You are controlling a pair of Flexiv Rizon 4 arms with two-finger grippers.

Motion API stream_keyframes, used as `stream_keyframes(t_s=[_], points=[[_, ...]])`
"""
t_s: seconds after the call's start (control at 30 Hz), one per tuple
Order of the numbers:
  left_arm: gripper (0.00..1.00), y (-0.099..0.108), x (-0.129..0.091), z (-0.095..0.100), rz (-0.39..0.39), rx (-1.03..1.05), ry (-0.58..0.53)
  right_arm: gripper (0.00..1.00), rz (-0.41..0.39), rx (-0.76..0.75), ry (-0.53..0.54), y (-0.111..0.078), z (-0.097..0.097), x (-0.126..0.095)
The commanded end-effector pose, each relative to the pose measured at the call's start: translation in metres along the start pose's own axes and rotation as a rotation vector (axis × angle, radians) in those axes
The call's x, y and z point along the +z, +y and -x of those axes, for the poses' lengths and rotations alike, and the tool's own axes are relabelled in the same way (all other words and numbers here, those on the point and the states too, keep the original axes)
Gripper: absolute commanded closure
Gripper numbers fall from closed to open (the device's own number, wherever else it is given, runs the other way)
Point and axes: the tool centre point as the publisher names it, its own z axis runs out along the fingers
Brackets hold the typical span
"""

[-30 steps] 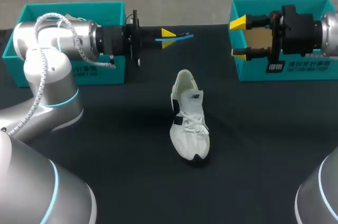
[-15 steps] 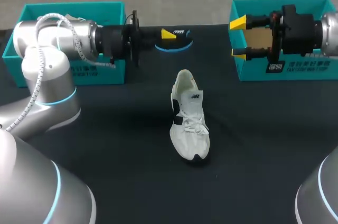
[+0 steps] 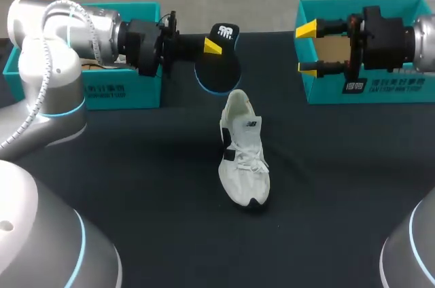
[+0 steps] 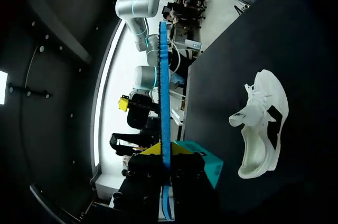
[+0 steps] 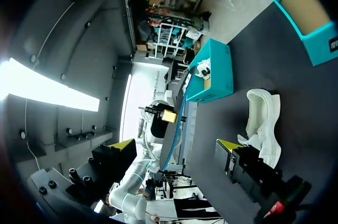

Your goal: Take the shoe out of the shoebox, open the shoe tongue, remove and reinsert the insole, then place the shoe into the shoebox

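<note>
Shoe (image 3: 243,159), white with black patches, stands on its sole in the middle of the dark table (image 3: 136,179), toe toward the lower edge of the frame and heel toward the upper edge; nothing touches it. Just above its heel in the head view hangs the insole (image 3: 217,74), black-faced with a blue rim, clear of the table and apart from the shoe. The left gripper (image 3: 212,46) comes in from the upper left and has its yellow tips clamped on the insole. In the left wrist view the insole (image 4: 165,102) shows edge-on as a thin blue strip pinched between the fingers of that gripper (image 4: 165,150), with the shoe (image 4: 261,123) off to one side on the cloth. A teal shoebox (image 3: 122,91) sits at the upper left behind the left arm. At the upper right, the right gripper (image 3: 307,49) hovers by the near corner of a second teal shoebox (image 3: 319,91), its fingers spread wide with nothing between them.
</note>
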Motion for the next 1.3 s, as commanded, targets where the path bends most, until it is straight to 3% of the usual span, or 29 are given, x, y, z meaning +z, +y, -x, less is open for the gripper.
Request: stream_keyframes(t_s=[0.03,0.33,0.57,1.1,1.3], points=[[1.00,0.000,0.001,0.001,0.001,0.001,0.004,0.00,0.002,0.000,-0.001,0.000,0.000,0.002],[1.00,0.002,-0.002,0.001,0.008,0.019,-0.005,0.00,0.002,0.000,-0.001,0.000,0.000,0.002],[1.00,0.005,-0.008,0.006,0.045,0.110,0.065,0.00,0.002,0.000,-0.001,0.000,0.000,0.002],[1.00,0.003,-0.002,0.010,0.059,0.272,0.005,0.00,0.002,0.000,-0.001,0.000,0.000,0.002],[1.00,0.001,0.003,0.015,0.121,0.332,-0.004,0.00,-0.022,0.003,0.004,0.008,-0.008,0.015]])
